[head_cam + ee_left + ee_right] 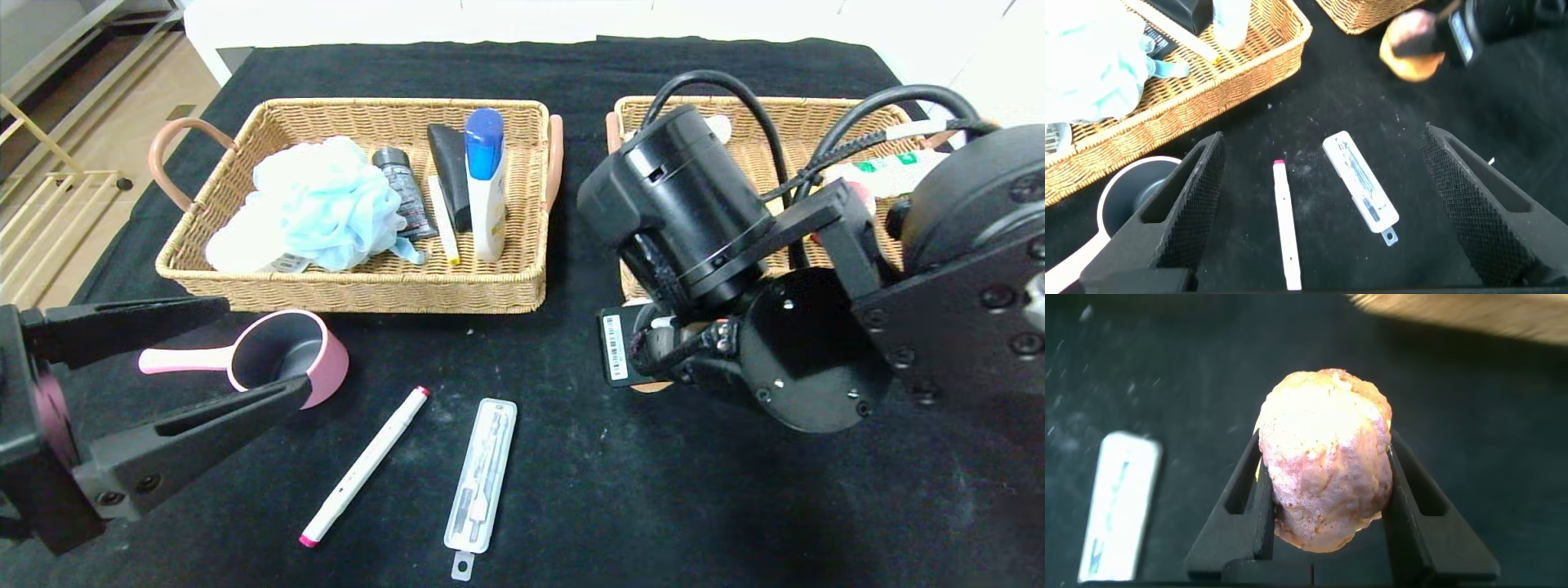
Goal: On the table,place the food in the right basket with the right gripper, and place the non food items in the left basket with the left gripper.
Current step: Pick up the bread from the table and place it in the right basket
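Observation:
My right gripper [1327, 498] is shut on a golden, lumpy bread roll [1327, 457] and holds it over the black table just in front of the right basket [767, 110]. In the head view the arm hides most of the roll [651, 386]. My left gripper [1323, 139] is open and empty above a white marker with pink ends [1285, 220] and a flat white plastic case [1360, 188]. A pink scoop [286, 355] lies in front of the left basket [367, 286], beside the left fingers [204, 425].
The left basket holds a blue bath sponge [318, 204], a white bottle with a blue cap [486, 184], a black tube and a small dark bottle. The right basket holds packets [890, 171], partly hidden by my right arm. The marker [366, 465] and case [482, 474] lie at the front middle.

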